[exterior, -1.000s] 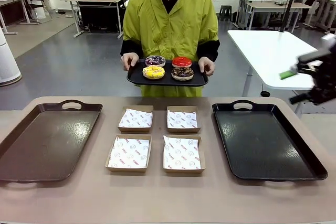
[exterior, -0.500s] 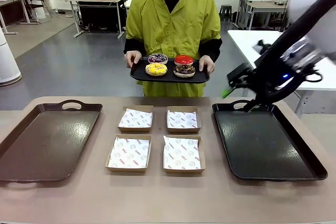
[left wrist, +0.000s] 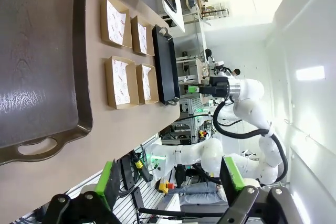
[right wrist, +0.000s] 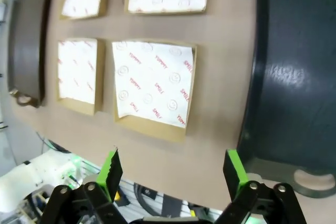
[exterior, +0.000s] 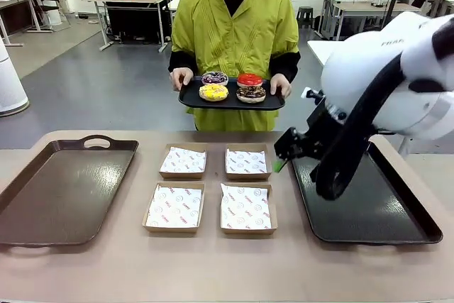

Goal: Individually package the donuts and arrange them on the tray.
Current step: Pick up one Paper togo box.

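Note:
Across the table a person holds a small black tray [exterior: 230, 103] with the donuts on it: purple [exterior: 214, 77], red [exterior: 249, 79], yellow [exterior: 213, 92] and chocolate [exterior: 250, 94]. My right gripper [exterior: 278, 160] hangs open and empty over the left edge of the large black tray [exterior: 362, 200], just right of the paper-lined boxes. Its wrist view looks down past open fingers [right wrist: 173, 171] at the four boxes and the black tray [right wrist: 299, 66]. My left gripper [left wrist: 169, 182] is open and empty, off beyond the brown tray [left wrist: 37, 66].
Several paper-lined cardboard boxes [exterior: 184, 160] [exterior: 247, 162] [exterior: 174, 207] [exterior: 247, 208] sit in a square at the table's middle. A large brown tray [exterior: 60, 189] lies at the left. The bulky right arm [exterior: 383, 83] hangs over the black tray.
My right arm has swung in from the far right to the black tray's left edge, beside the boxes. The person's donut tray has shifted slightly right and up.

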Motion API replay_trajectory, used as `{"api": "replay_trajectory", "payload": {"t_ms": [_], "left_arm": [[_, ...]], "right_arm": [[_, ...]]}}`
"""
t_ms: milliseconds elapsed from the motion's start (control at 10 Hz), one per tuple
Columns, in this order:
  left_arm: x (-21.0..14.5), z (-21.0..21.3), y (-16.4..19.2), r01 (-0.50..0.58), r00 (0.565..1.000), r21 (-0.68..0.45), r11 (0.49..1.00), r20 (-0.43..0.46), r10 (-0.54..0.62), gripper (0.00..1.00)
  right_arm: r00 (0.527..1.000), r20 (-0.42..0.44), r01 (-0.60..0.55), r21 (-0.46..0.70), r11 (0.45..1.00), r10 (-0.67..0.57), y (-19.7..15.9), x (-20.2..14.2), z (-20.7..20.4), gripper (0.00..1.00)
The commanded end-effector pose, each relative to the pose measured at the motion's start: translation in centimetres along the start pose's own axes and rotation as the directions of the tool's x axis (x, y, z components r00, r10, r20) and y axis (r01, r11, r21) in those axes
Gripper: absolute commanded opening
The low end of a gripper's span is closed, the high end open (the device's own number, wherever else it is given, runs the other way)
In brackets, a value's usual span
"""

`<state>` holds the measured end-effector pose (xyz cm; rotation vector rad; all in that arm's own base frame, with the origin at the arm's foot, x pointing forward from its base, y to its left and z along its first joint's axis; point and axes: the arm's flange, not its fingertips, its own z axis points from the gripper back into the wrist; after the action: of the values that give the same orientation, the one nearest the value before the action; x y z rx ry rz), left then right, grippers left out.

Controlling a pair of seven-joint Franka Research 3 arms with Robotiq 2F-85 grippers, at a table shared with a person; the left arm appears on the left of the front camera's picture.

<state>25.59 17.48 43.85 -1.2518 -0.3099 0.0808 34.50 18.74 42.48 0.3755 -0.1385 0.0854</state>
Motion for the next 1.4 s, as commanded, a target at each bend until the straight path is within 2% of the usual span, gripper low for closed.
{"api": "replay_trajectory", "payload": {"t_ms": [0, 200, 300, 900, 1100, 1300], "left_arm": [[-0.1, 0.1, 0.1, 0.023, 1.0, -0.021, 1.0, 0.014, -0.023, 1.0], [-0.1, 0.1, 0.1, 0.023, 1.0, -0.021, 1.0, 0.014, -0.023, 1.0], [-0.1, 0.1, 0.1, 0.023, 1.0, -0.021, 1.0, 0.014, -0.023, 1.0], [-0.1, 0.1, 0.1, 0.023, 1.0, -0.021, 1.0, 0.014, -0.023, 1.0], [-0.1, 0.1, 0.1, 0.023, 1.0, -0.021, 1.0, 0.014, -0.023, 1.0], [-0.1, 0.1, 0.1, 0.023, 1.0, -0.021, 1.0, 0.014, -0.023, 1.0]], "right_arm": [[1.0, 0.001, -0.008, -0.041, 0.999, 0.008, 0.8, -1.2, -1.5, 1.0], [0.998, 0.003, -0.068, -0.012, 0.998, 0.068, 0.3, -1.6, -0.9, 1.0], [0.999, -0.009, -0.033, -0.018, 0.999, 0.033, 1.2, -0.6, -1.1, 1.0], [0.999, -0.007, -0.034, -0.002, 0.999, 0.034, 1.1, -0.5, -0.8, 1.0], [0.993, -0.04, 0.103, -0.161, 0.982, -0.111, 4.1, 0.6, -2.4, 1.0], [0.988, -0.016, 0.145, -0.251, 0.957, -0.153, 6.4, 1.3, -4.3, 1.0]]}}
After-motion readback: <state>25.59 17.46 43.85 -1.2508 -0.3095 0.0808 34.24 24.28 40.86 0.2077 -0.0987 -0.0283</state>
